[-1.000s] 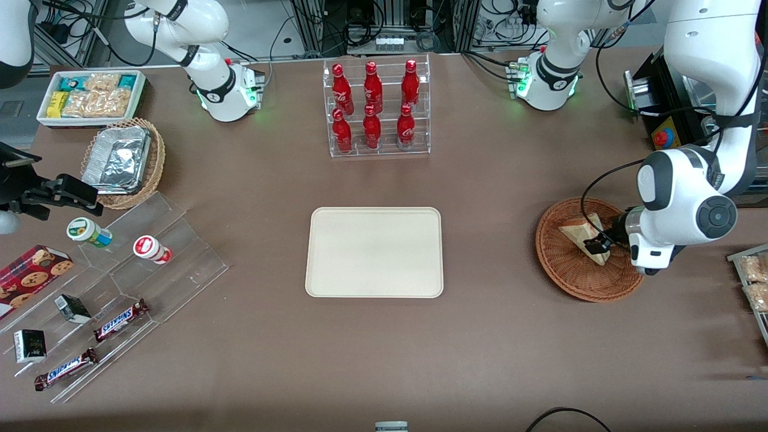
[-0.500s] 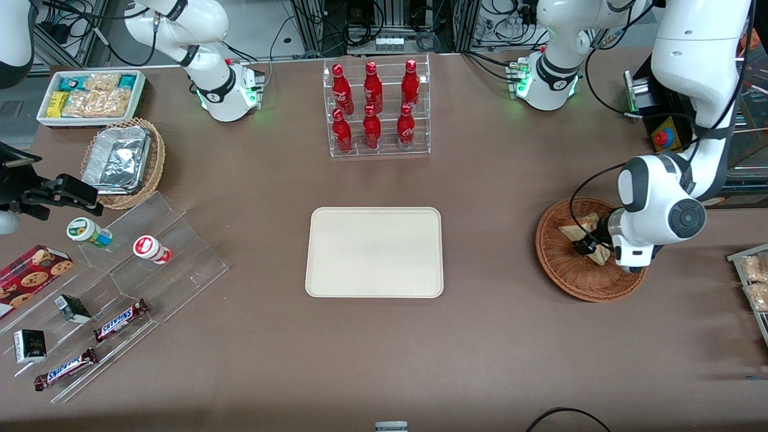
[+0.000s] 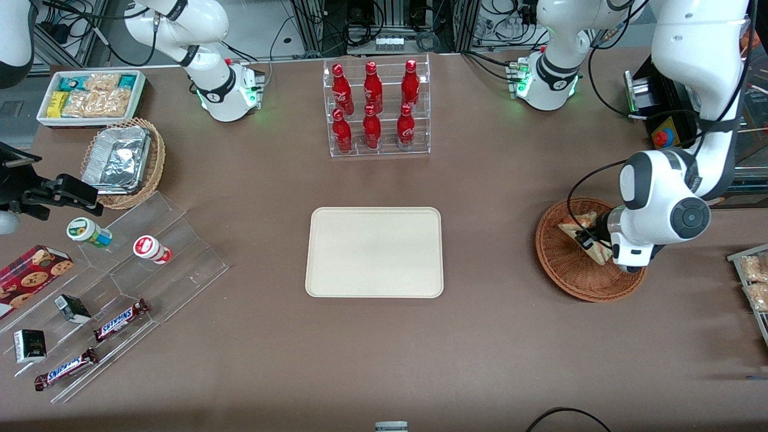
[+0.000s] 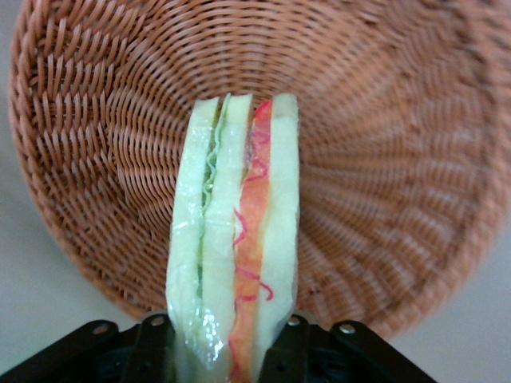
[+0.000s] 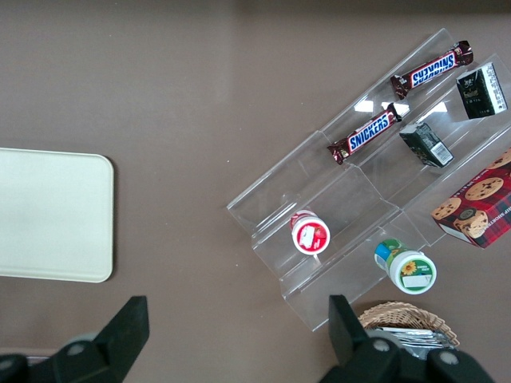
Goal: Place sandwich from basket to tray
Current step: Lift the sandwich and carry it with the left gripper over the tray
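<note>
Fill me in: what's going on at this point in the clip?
The working arm's gripper is down at the basket, shut on the sandwich. In the left wrist view the wedge sits upright between the two fingers, its red and green filling edge showing, with the wicker bowl just under it. The tray in the middle of the table has nothing on it yet, so the sandwich is gripped but not yet carried over.

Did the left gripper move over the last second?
Yes. The gripper, shut on the sandwich, has shifted toward the tray and slightly farther from the camera, judged against the basket; it is still over the basket.
</note>
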